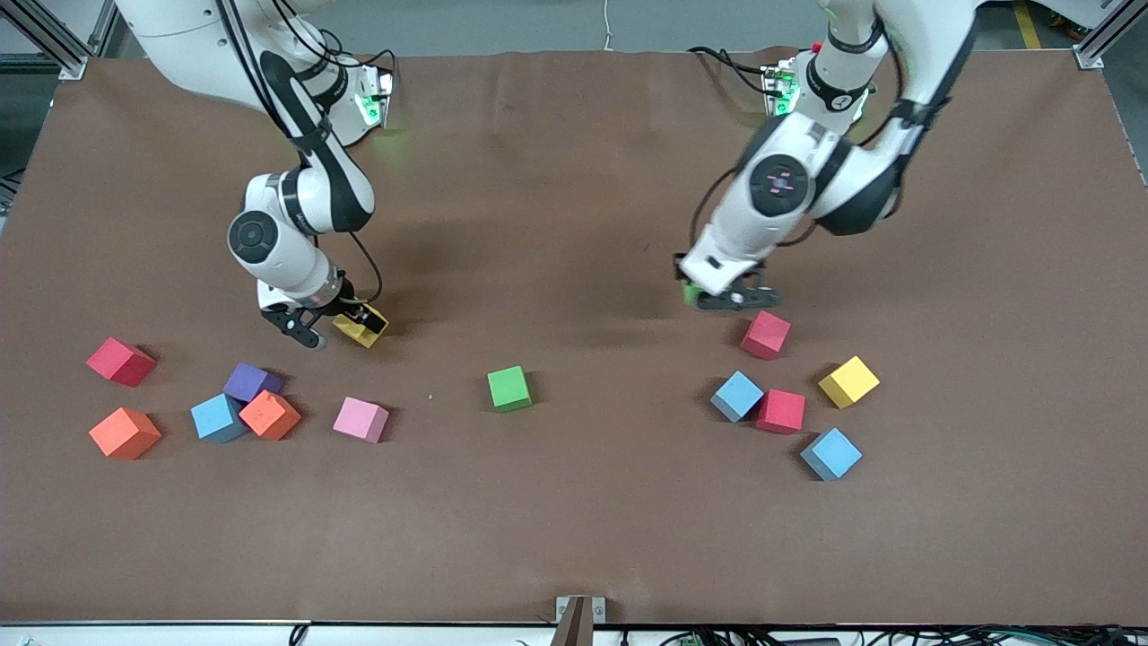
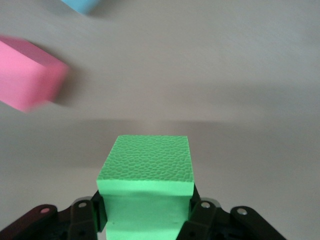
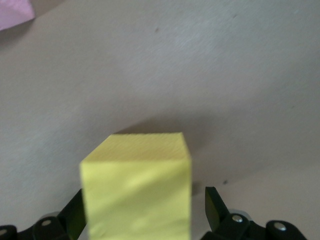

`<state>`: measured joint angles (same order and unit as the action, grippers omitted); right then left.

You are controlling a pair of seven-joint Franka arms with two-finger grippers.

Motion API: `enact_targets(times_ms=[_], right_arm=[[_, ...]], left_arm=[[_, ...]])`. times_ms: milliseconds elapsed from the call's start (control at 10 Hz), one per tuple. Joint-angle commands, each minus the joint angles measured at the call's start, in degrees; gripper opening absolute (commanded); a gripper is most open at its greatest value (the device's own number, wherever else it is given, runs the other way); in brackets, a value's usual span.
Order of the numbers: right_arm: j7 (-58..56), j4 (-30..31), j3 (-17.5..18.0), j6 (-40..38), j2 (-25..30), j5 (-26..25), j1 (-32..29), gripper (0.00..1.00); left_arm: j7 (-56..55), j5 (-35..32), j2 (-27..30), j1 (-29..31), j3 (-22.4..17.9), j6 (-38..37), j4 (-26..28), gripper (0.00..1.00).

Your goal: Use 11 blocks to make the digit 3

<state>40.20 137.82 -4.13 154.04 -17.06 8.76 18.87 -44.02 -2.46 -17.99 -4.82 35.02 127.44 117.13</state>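
Mostly, the green block [image 1: 690, 292] in the left gripper [image 1: 717, 296] is hidden in the front view; only a small edge peeks out. The left wrist view shows it well: a bumpy foam cube with both fingers [image 2: 95, 212] pressed tight on its sides. It hangs well above the table [image 1: 574, 224], by a red block [image 1: 766, 335]. The right gripper [image 1: 334, 323] is low at the right arm's end. Its fingers stand apart with a yellow block [image 1: 360, 328] between them. The right wrist view shows a gap beside that block; the front view does not. The other blocks lie loose in two groups, with a second green block [image 1: 509, 388] alone between them. There is no 3 shape.
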Motion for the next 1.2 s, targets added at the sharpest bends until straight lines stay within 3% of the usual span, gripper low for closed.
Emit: enact_targets(times_ms=[0,300,700,900,1000,1100], right_arm=[[2.07,1.31,-0.09,0.92,1.68,0.82,1.52,1.0],[1.55,1.31,-0.36,0.65,1.86,0.74,1.34,1.0],[0.41,1.22,-0.88,0.47,1.86,-0.66,0.73,1.0],[-0.3,1.22,-0.88,0.39,2.3,-2.16,0.46,1.0],[-0.3,1.22,-1.15,0.3,2.39,-3.12,0.38,1.0],[-0.3,1.13,-1.32,0.3,2.39,-3.39,0.38,1.0]], left_arm=[[-9.03,0.01,-8.7,-8.75,0.22,-0.35,-7.76,0.18],[-18.53,-4.72,-14.34,-18.97,-0.04,6.32,-8.32,0.18],[-29.08,-17.46,-21.11,-22.07,-0.22,7.3,-8.4,0.18],[-28.94,-19.24,-22.0,-22.33,-0.22,7.3,-8.49,0.18],[-28.85,-19.33,-22.44,-22.33,-0.22,7.3,-8.41,0.24],[-29.46,-19.25,-22.44,-22.33,-0.22,7.3,-8.41,0.62]])
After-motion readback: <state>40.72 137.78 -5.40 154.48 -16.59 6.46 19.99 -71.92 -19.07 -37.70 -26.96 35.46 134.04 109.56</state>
